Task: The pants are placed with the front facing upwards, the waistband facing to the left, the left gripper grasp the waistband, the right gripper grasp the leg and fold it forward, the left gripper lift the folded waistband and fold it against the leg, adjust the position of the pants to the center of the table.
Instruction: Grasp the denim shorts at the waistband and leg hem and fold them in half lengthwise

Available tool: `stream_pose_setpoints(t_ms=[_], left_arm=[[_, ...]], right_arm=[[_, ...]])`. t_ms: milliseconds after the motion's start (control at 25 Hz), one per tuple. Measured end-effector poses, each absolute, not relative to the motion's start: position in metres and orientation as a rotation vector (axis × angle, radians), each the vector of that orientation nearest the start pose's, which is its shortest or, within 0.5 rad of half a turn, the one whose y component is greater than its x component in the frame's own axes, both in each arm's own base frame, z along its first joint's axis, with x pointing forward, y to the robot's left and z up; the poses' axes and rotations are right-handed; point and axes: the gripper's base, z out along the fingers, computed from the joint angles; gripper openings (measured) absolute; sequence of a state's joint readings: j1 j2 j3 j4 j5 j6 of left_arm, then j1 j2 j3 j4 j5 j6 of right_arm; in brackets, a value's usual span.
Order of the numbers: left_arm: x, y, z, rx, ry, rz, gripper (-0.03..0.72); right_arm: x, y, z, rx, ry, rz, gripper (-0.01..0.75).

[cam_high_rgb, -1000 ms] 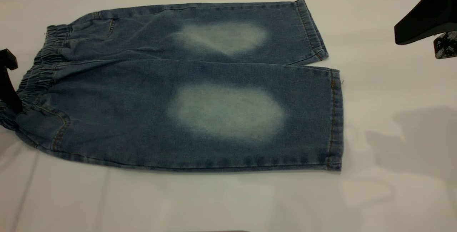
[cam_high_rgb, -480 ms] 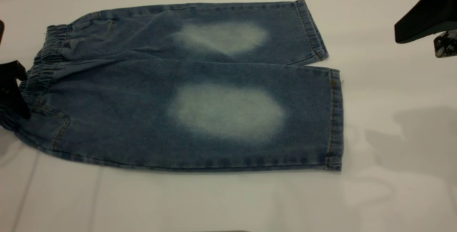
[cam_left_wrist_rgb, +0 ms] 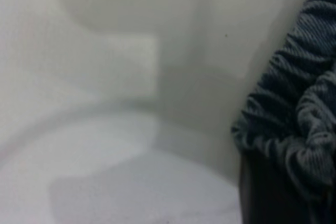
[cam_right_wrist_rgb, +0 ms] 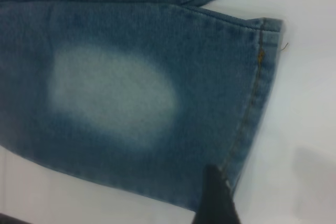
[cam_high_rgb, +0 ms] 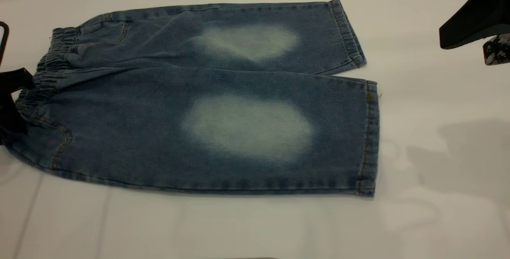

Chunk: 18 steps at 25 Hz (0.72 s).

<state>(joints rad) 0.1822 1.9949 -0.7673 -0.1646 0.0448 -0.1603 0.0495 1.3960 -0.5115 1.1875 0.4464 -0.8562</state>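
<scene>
the table point(cam_high_rgb: 255, 227) is a plain white, smooth top, with soft grey shadows on its right part and a strip of grey wall along the far edge. no writing or label can be read anywhere, and no container is in view.

at the far left edge, the left end effector point(cam_high_rgb: 10, 99) sits at the waistband point(cam_high_rgb: 44, 79), its black fingers touching the gathered denim; in the left wrist view the ruched band point(cam_left_wrist_rgb: 294, 124) bunches right against a dark finger, but whether the fingers are clamped on it or apart cannot be told.

the pants point(cam_high_rgb: 207, 91) lie flat, front up, on the left and middle of the table, waistband to the left, hems to the right. each leg carries a pale faded oval. the near leg point(cam_high_rgb: 279, 131) is the wider one, and its stitched hem lies toward the right; the far leg ends just behind it.

at the upper right, the right end effector point(cam_high_rgb: 484, 36) hovers above the table, well apart from the hems, its speckled pad showing; its fingers stand apart. in the right wrist view a dark fingertip point(cam_right_wrist_rgb: 216, 200) shows over the near hem.
</scene>
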Motion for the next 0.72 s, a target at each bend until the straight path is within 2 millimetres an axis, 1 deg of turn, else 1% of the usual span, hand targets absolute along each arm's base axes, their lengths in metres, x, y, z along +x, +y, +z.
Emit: stream_pose_setpoints(t_ms=[40,120,160,240,480,560,720], left_arm=[[0.305,0.055,0.061,-0.690,2.670,-0.049,0.193],[0.305,0.055,0.062,-0.686,2.670,-0.050,0.096],[0.306,0.053,0.062,-0.677,2.670,-0.051,0.071],[0.307,0.048,0.063,-0.652,2.673,-0.054,0.058],[0.310,0.029,0.067,-0.546,2.690,-0.069,0.057],[0.310,0.025,0.072,-0.525,2.695,-0.077,0.057],[0.310,0.023,0.093,-0.508,2.656,-0.090,0.057]], right_arm=[[0.224,0.048,0.175,0.145,2.552,0.667,0.435],[0.223,0.050,0.173,0.140,2.569,0.694,0.435],[0.223,0.051,0.170,0.136,2.585,0.713,0.435],[0.223,0.053,0.163,0.138,2.628,0.749,0.435],[0.222,0.061,0.136,0.179,2.773,0.886,0.435],[0.222,0.063,0.127,0.192,2.811,0.899,0.435],[0.222,0.071,0.109,0.187,2.885,0.868,0.435]])
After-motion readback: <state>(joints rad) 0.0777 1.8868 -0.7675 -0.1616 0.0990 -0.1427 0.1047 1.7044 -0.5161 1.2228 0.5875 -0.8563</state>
